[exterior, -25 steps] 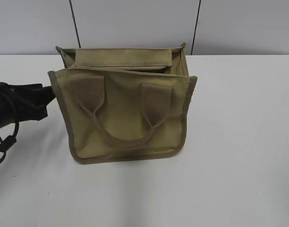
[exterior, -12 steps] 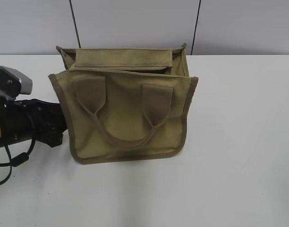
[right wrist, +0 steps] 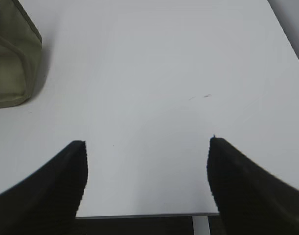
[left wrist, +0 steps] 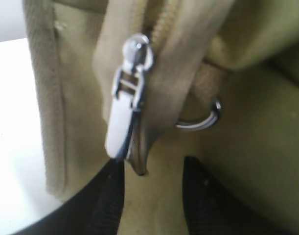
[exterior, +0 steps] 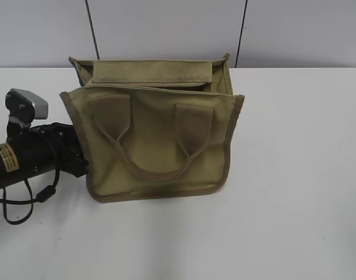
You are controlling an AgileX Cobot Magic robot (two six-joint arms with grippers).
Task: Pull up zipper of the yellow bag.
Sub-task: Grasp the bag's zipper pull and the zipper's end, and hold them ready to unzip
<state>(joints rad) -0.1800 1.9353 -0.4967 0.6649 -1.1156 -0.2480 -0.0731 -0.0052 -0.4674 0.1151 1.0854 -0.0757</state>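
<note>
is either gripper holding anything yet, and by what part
Nothing is held. The left gripper is open, just short of the zipper's pull tab; the right gripper is open over the table.

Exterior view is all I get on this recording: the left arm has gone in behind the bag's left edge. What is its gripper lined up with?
Observer: In the left wrist view, the left gripper sits just below the zipper's silver pull tab, which hangs down the side of the yellow bag.
Operator: Has it pinched the tab?
Observer: No. The fingers are apart, and the tab's lower end sits by the tip of one of them, not between them.
Operator: Any other hardware nearby?
Observer: A small metal ring hangs beside the zipper, on a fabric loop.
Operator: And the right arm?
Observer: The right gripper is open over bare table, with only a bag corner in its view.
</note>
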